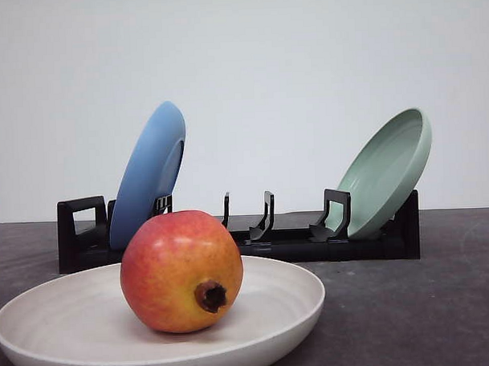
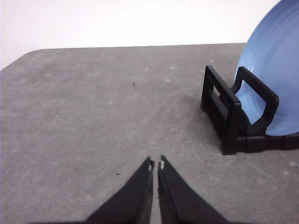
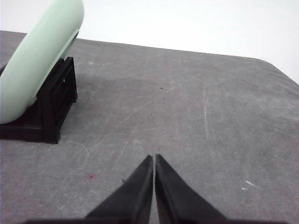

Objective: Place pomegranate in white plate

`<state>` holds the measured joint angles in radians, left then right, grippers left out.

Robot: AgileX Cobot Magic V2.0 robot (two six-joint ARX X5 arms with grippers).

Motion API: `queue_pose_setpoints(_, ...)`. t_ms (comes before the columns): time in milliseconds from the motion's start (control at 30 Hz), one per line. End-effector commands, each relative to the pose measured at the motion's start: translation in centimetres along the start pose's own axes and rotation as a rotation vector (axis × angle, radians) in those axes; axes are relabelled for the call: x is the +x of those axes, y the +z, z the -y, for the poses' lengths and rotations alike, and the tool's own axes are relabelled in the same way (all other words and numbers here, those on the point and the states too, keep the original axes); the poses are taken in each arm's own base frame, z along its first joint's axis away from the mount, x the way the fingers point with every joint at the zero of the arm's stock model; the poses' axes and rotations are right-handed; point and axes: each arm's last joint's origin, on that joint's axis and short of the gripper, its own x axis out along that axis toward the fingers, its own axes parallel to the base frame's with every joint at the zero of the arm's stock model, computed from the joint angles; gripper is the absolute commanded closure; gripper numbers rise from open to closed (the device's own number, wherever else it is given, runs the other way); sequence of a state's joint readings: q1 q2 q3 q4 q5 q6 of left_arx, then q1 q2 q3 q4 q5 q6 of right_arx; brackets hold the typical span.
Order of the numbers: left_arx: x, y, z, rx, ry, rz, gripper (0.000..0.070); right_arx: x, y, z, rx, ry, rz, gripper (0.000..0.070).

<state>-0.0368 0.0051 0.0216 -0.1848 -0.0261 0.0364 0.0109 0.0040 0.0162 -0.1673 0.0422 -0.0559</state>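
- The front view looks low across the table and takes in one pomegranate (image 1: 182, 271) lying inside the white plate (image 1: 64, 318), close to the camera, its dark crown stub turned toward the viewer and slightly right.
- Behind it in that view stands one black dish rack (image 1: 279, 244) with upright dividers; a blue plate (image 1: 151, 175) leans in its left end and a pale green plate (image 1: 385, 174) leans in its right end, so three plates in all.
- The left wrist view gives the rack's left end (image 2: 233, 116) and the blue plate's glossy curved face (image 2: 275, 60), with bare tabletop (image 2: 93, 116) in front of the left gripper (image 2: 156, 164); its two dark tapered fingers are pressed nearly together, pinching nothing.
- The right wrist view gives the rack's other end (image 3: 51, 107) and the green plate's rounded rim (image 3: 37, 65); the right gripper (image 3: 153, 157) has its two fingers closed tip to tip over the table, with nothing between them.
- The pomegranate's skin is smooth, red grading to orange-yellow; the white plate is matte, wide and shallow with faint concentric rings.
- The tabletop is dark grey, mottled and lightly scratched.
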Motion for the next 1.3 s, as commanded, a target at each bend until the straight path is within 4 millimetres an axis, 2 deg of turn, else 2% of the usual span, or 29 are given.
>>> queue_pose_setpoints(0, 0.09, -0.33, 0.02, -0.003, -0.001, -0.010, 0.0700, 0.05, -0.07, 0.01, -0.008, -0.005, 0.005, 0.0700)
queue_pose_setpoints(1267, 0.09, -0.33, 0.02, -0.003, -0.001, -0.010, 0.0700, 0.05, -0.07, 0.01, -0.008, -0.005, 0.005, 0.0700)
